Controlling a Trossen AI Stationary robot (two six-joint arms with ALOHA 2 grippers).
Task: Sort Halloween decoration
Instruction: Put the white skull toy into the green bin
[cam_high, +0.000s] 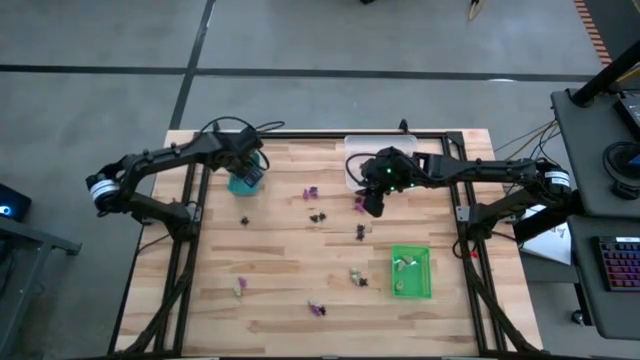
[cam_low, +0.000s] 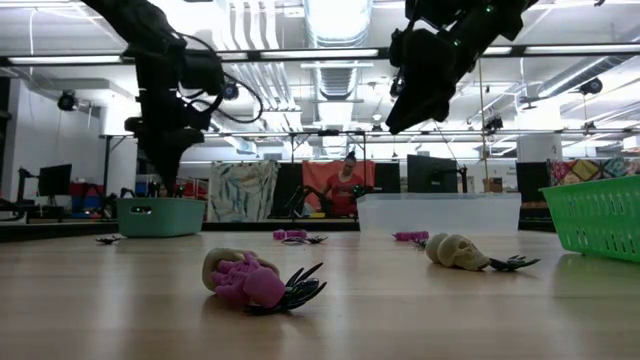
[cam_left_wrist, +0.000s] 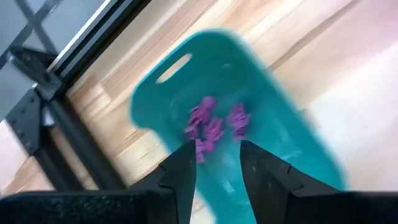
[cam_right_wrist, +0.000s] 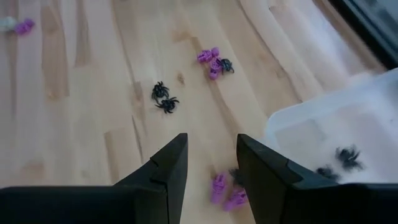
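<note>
Halloween decoration lies scattered on the wooden table (cam_high: 280, 260): purple pieces (cam_high: 311, 191), black spiders (cam_high: 318, 215) and pale cream ones (cam_high: 239, 287). My left gripper (cam_left_wrist: 217, 155) hangs open above the teal tray (cam_left_wrist: 273, 118), which holds several purple pieces (cam_left_wrist: 214, 124). My right gripper (cam_right_wrist: 211, 149) hangs open over the table beside the clear tray (cam_right_wrist: 336, 130), which holds black spiders (cam_right_wrist: 345, 155). Purple pieces (cam_right_wrist: 225, 190) lie under its fingers. The green tray (cam_high: 411, 290) holds cream pieces (cam_high: 405, 264).
Black spiders (cam_right_wrist: 163, 96) and a purple-and-black cluster (cam_right_wrist: 214, 62) lie on the bare wood ahead of my right gripper. A cream skull (cam_low: 455, 250) and a purple, cream and black cluster (cam_low: 255, 280) lie toward the near edge. A black frame (cam_high: 190, 230) borders the table.
</note>
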